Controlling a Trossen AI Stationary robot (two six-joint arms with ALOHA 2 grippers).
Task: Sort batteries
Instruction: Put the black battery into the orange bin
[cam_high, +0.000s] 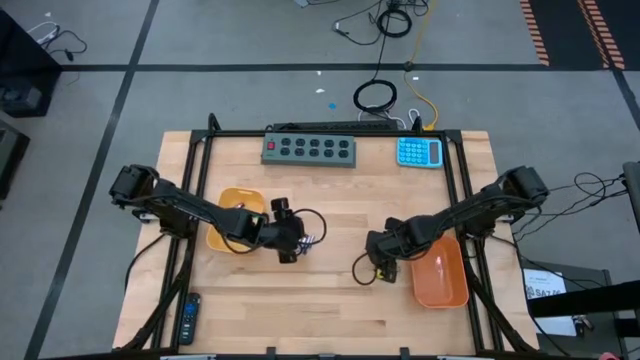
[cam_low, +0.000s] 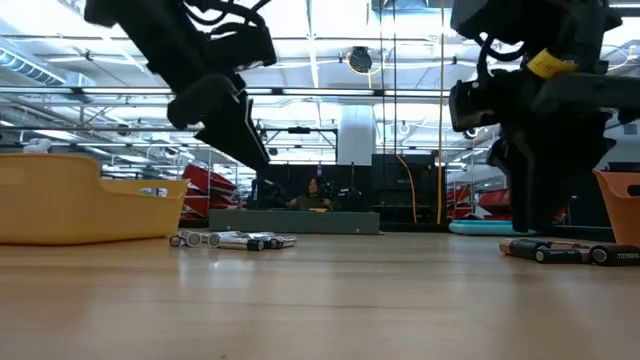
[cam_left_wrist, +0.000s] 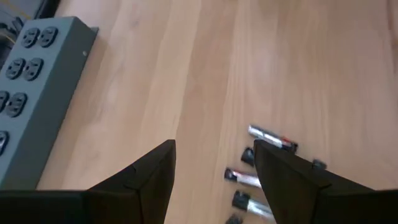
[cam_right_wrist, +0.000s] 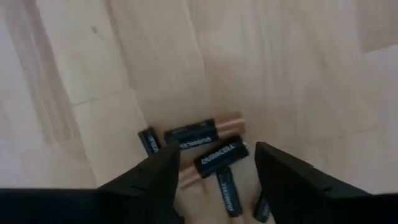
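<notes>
Several silvery-white batteries (cam_left_wrist: 268, 136) lie in a loose cluster on the table, just right of my left gripper (cam_high: 292, 244). That gripper (cam_left_wrist: 214, 163) is open and lifted above them (cam_low: 235, 240). Several dark batteries (cam_right_wrist: 205, 148) lie side by side on the wood left of the right orange tray (cam_high: 445, 290). My right gripper (cam_right_wrist: 217, 167) is open and hangs low over them, one finger on either side (cam_low: 565, 252). The left yellow-orange tray (cam_high: 226, 204) sits behind my left arm.
A grey power strip (cam_high: 309, 149) and a blue calculator (cam_high: 419, 152) lie along the far edge. A black remote control (cam_high: 188, 318) rests near the near left corner. Bare wood lies between the two battery clusters and toward the near edge.
</notes>
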